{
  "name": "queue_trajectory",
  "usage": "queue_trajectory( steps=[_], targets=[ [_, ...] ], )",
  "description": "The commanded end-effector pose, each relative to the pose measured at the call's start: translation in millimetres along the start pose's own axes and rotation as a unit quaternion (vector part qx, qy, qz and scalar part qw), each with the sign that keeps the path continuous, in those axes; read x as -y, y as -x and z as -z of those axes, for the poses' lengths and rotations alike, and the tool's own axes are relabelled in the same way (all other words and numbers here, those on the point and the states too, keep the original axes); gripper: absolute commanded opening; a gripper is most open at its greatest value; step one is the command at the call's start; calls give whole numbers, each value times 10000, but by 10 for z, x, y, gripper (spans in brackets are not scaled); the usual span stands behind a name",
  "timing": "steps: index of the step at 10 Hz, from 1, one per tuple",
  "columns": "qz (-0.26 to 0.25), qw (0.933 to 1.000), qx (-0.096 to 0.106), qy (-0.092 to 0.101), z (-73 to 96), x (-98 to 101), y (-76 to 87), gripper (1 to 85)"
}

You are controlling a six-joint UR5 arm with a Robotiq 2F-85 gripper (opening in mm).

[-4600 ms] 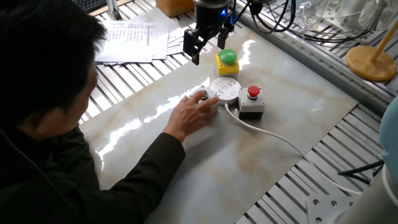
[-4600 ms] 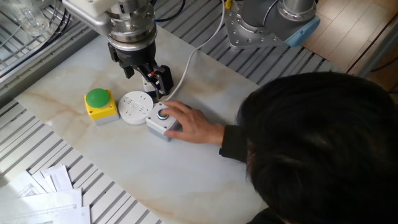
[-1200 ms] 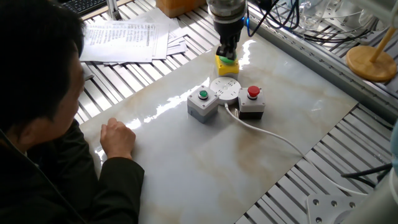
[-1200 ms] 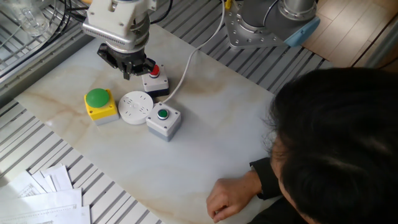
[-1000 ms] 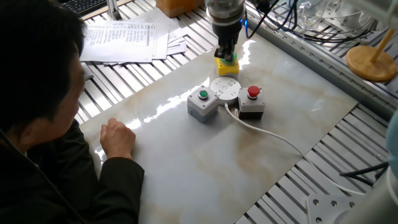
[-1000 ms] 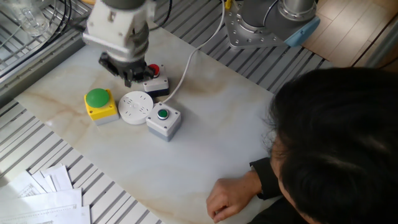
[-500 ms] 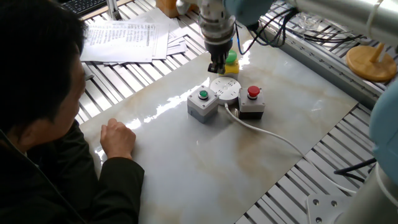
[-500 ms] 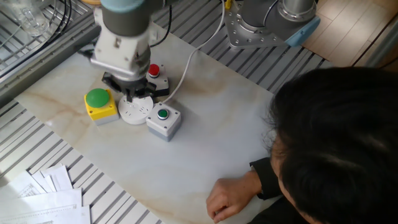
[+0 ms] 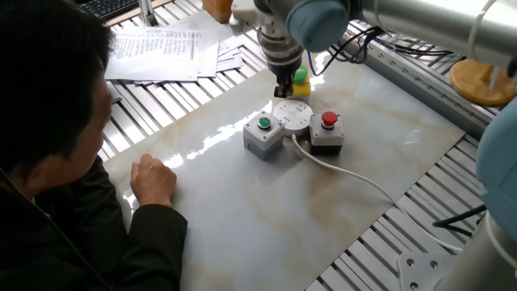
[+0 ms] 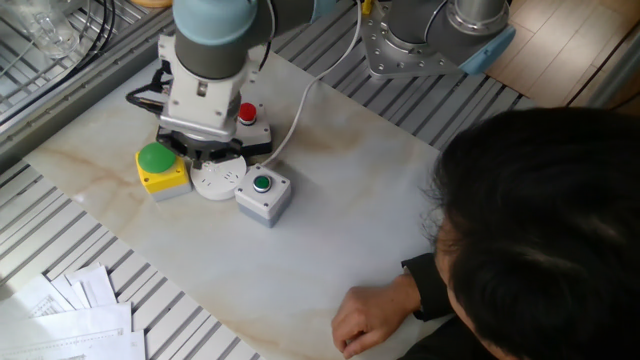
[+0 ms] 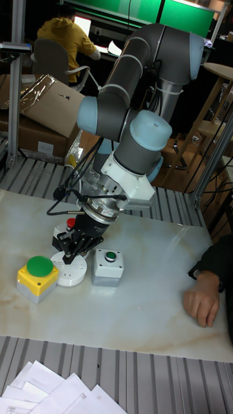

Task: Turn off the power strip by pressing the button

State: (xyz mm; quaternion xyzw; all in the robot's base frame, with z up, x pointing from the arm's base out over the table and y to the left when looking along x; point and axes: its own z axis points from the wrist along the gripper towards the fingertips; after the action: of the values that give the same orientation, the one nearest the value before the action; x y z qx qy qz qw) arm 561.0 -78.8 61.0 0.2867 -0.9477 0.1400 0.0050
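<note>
— What does the power strip look like from where you are?

— The power strip (image 9: 293, 118) is a flat round white disc with socket holes on top. It lies on the pale marble board (image 9: 323, 210), and its thick white cable (image 9: 347, 174) runs off from the side towards the board's edge.

— What is crowded around it?

— Three button boxes stand just beside it. A grey box with a green button (image 9: 263, 133) is on one side, a grey box with a red button (image 9: 327, 132) on another, and a yellow box with a green cap (image 10: 160, 167) behind it in one fixed view. In that view my own wrist hides much of the yellow box. Printed papers (image 9: 166, 48) lie on the slatted table (image 9: 174, 101) beyond the board. A person sits at the near edge with a hand (image 9: 153, 179) resting on the board, well apart from the boxes.

— And how are you placed?

— My arm reaches down steeply over the group, wrist bent. My gripper (image 11: 70, 253) points down at the disc's top, on the side nearest the yellow box. The tips do not touch it, and my fingers (image 9: 281, 87) are together.
</note>
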Motion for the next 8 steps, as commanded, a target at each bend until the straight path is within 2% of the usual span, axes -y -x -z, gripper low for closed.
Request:
queue_trajectory(
  steps=[1, 2, 4, 8],
  targets=[
    [-88, 9999, 54, 48, -172, -156, -51, 10],
    [-88, 10000, 14, -44, -185, -135, -89, 10],
    [-23, 10000, 7, -95, -189, -105, -140, 10],
    [8, 9999, -15, -100, -254, -169, -208, 10]
  ],
)
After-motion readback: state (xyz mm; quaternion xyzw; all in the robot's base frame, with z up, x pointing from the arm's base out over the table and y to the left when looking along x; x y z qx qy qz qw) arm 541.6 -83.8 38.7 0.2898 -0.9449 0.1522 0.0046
